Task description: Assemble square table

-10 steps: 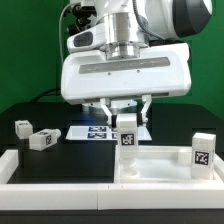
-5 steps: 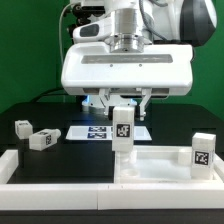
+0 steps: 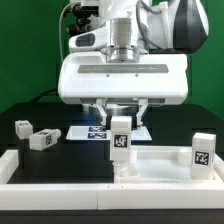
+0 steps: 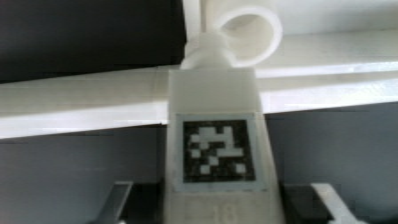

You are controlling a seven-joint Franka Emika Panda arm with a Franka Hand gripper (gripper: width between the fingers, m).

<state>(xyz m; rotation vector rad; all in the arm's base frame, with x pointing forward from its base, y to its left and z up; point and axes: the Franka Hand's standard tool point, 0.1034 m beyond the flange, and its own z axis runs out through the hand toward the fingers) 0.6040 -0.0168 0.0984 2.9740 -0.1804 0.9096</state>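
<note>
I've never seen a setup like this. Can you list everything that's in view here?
held leg: one, white, tagged, upright in the gripper above the table top's corner.
standing leg: one, white, tagged, exterior view's right, in another corner of the table top.
lying legs: two, tagged, on the black table, exterior view's left.
table top: one, white, exterior view's lower right.
rail: one, white, long and low, across the front.
marker board: one, white with tags, flat behind the held leg.
gripper: one, white, shut on the held leg.
</note>
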